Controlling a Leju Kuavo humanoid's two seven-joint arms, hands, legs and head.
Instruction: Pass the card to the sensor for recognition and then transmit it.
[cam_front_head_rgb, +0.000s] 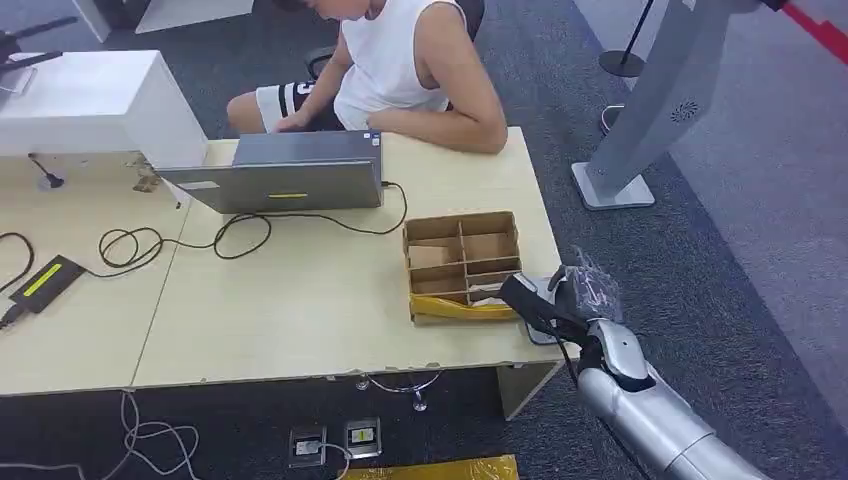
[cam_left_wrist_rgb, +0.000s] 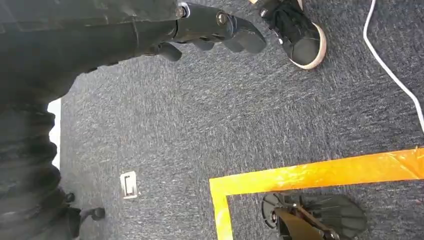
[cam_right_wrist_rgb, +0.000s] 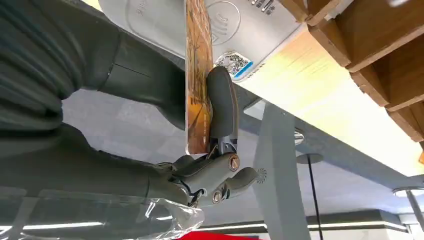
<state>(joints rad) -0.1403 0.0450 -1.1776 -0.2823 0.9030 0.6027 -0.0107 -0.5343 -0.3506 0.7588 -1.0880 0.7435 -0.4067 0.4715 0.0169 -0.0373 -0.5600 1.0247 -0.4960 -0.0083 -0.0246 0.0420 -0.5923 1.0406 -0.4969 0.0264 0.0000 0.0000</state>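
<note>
A pale wooden worktop (cam_front_head_rgb: 300, 300) carries a divided cardboard box (cam_front_head_rgb: 462, 262) near its right edge. Just right of it, the right hand (cam_front_head_rgb: 572, 300) pinches an orange card (cam_right_wrist_rgb: 197, 80) edge-on over the grey sensor (cam_right_wrist_rgb: 240, 25). The left hand (cam_left_wrist_rgb: 215, 27) hangs above carpet, fingers open and holding nothing.

Right hand (cam_front_head_rgb: 570, 300) at table (cam_front_head_rgb: 300, 300) corner, over sensor (cam_right_wrist_rgb: 250, 25). Divided box (cam_front_head_rgb: 462, 262) just beside, blocking inward. Laptop (cam_front_head_rgb: 290, 180), cables (cam_front_head_rgb: 180, 240), seated person (cam_front_head_rgb: 400, 70) farther back. Open tabletop left of box.
</note>
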